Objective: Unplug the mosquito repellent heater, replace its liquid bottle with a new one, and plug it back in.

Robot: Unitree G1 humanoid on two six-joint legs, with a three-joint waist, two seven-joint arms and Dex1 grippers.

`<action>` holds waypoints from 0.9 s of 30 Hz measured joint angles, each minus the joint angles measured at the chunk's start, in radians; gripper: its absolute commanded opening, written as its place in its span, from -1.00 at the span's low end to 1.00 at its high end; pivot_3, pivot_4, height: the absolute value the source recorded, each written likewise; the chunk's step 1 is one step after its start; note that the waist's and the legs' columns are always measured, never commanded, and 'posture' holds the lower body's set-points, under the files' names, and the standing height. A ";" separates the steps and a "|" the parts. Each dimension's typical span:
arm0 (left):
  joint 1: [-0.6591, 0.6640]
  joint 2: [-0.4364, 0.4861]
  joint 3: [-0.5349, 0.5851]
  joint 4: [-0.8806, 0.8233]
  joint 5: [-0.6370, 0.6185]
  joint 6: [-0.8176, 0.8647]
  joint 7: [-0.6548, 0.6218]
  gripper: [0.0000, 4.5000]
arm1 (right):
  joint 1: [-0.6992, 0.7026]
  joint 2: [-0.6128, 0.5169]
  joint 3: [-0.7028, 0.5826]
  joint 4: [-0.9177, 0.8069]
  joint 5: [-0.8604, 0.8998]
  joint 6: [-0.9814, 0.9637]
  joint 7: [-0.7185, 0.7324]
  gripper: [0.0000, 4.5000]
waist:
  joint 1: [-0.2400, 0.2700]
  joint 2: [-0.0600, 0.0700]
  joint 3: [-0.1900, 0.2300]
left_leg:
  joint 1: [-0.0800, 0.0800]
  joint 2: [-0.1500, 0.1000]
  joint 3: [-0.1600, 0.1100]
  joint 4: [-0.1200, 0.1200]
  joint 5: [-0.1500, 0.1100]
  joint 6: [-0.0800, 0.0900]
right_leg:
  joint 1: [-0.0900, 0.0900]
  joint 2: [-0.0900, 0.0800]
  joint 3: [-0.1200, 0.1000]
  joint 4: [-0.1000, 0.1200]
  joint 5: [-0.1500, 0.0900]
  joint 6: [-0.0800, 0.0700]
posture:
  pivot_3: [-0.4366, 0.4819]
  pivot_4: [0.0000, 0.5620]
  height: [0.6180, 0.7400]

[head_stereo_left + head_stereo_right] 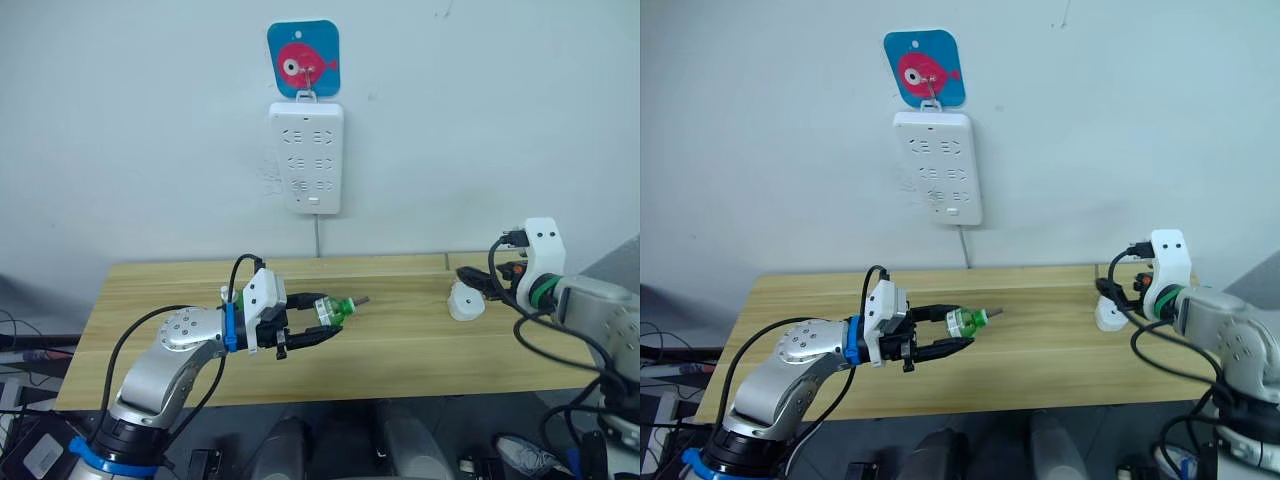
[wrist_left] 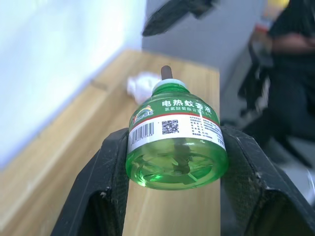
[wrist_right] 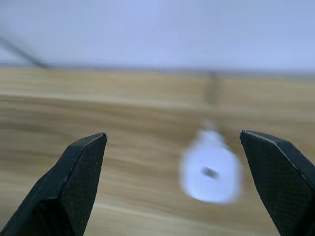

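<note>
My left gripper (image 1: pixel 322 317) is shut on a green liquid bottle (image 2: pixel 177 142). The bottle (image 1: pixel 331 310) is held sideways well above the table's middle, with its dark wick pointing toward the right end. The mosquito repellent heater (image 1: pixel 465 301), a small rounded white unit, lies on the table at the right, unplugged. My right gripper (image 3: pixel 172 137) is open, moving fast well above the heater (image 3: pixel 211 167), its fingers (image 1: pixel 478 279) apart from it.
A long white power strip (image 1: pixel 306 157) hangs on the wall above the table's back edge, under a blue-and-red fish hook (image 1: pixel 303 60), with its cord running down behind the wooden table (image 1: pixel 150 330). Dark shapes stand past the table's right end.
</note>
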 measured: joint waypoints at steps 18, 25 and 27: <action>-0.102 -0.128 -0.036 0.031 0.036 -0.047 0.076 0.00 | 0.102 0.265 0.315 0.044 0.562 -0.412 -0.420 1.00 | -0.033 -0.001 -0.003 | 0.000 -0.002 0.005 0.002 0.001 -0.001 | -0.001 0.001 0.004 0.001 0.000 0.000 | -0.42 -0.41 1.00; -0.111 -0.143 -0.040 0.031 0.050 -0.050 0.097 0.00 | 0.083 0.254 0.390 0.095 0.555 -0.494 -0.420 0.15 | -0.032 -0.001 -0.003 | 0.000 -0.002 0.003 0.001 0.001 -0.001 | -0.001 0.000 0.003 0.001 0.001 0.000 | -0.40 -0.42 1.00; -0.110 -0.147 -0.039 0.032 0.052 -0.056 0.103 0.00 | 0.083 0.253 0.400 0.095 0.561 -0.518 -0.423 -0.17 | -0.031 -0.001 -0.003 | 0.000 -0.002 0.003 0.001 0.001 -0.001 | -0.001 0.000 0.003 0.001 0.001 0.000 | -0.40 -0.42 1.00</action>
